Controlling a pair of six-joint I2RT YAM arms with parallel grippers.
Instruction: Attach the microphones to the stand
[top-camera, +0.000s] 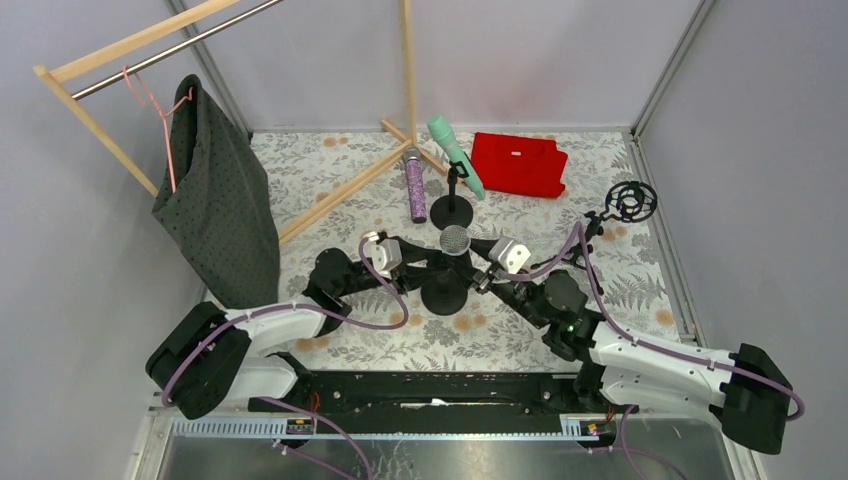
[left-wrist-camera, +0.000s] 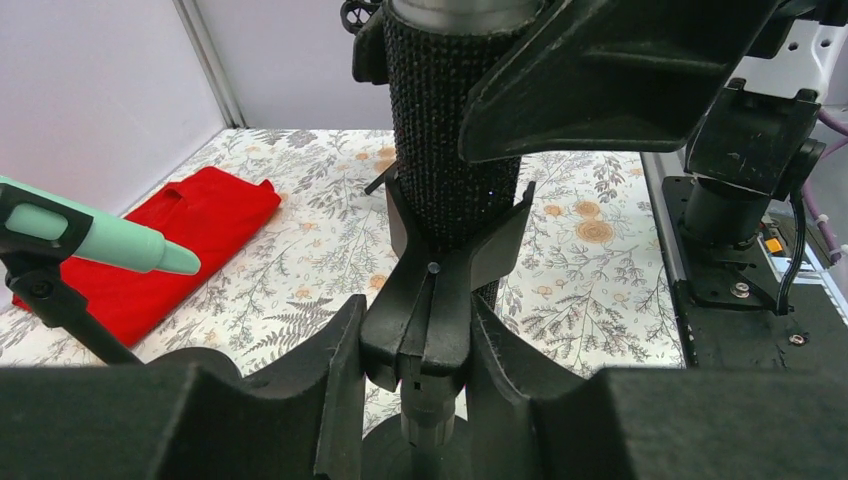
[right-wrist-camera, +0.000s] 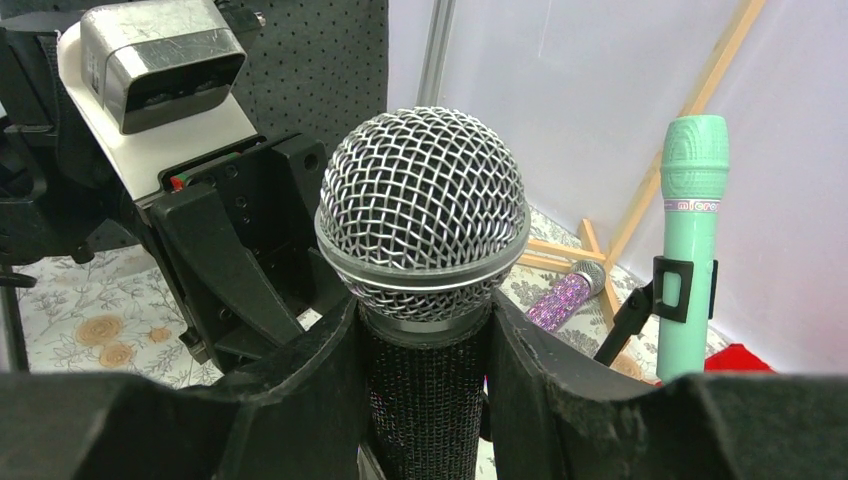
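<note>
Between fingers of right gripper (right-wrist-camera: 425, 385): black microphone (right-wrist-camera: 423, 205) clamped upright | just below it: left gripper (left-wrist-camera: 420, 350) closed around stand clip (left-wrist-camera: 445, 265) cradling microphone body

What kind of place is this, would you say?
Probably a robot test cell, not a stage or home: plain grey panel walls box in a floral-patterned tabletop, with staged props like a wooden clothes rack and a folded red garment.
</note>
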